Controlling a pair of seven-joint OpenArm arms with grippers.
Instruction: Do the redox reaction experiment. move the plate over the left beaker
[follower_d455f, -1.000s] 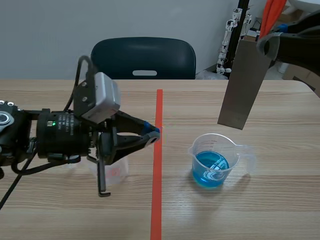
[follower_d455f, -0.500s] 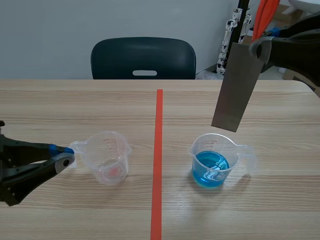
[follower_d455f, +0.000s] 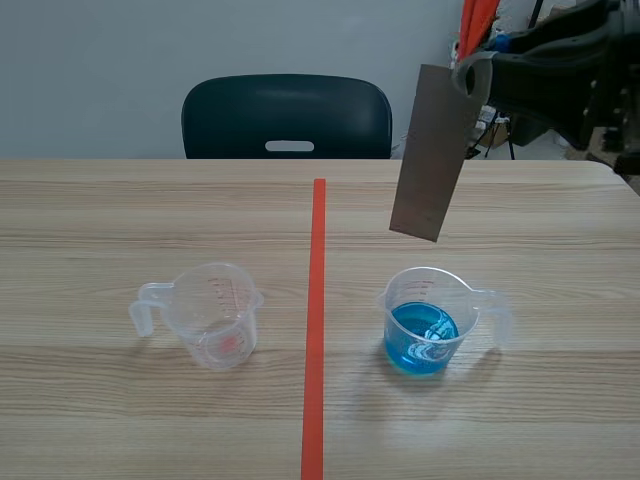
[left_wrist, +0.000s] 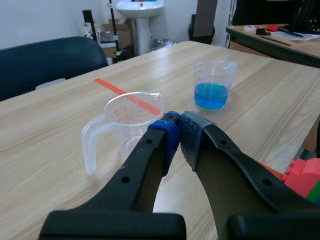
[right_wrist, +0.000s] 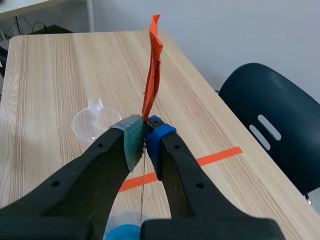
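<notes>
Upper right, plate (follower_d455f: 430, 155): you have it hanging in the air, tilted, its lower edge above the blue beaker (follower_d455f: 428, 325) and a little toward the frame's left of it, touching nothing below.
Right claw (follower_d455f: 470, 80): clamped on the plate's top edge; its wrist camera shows the pads pinching a thin sheet seen edge-on.
Left beaker (follower_d455f: 215, 315): clear and seemingly empty, lower left of centre on the table (follower_d455f: 100, 220), across the tape line (follower_d455f: 315, 320) and well apart from the plate.
Left claw (left_wrist: 179, 120): fingers together on nothing, just short of the left beaker; it is out of the scene view.
Handling: judge the plate stiff, thin, fairly light and smooth-faced. A pinch at one end leaves the long lower part free to pivot or swing, so carry it evenly.
Hold: the top edge suits you, since it leaves the lower end free for the beaker's mouth.
Next: the plate has to go leftward across the tape line.
</notes>
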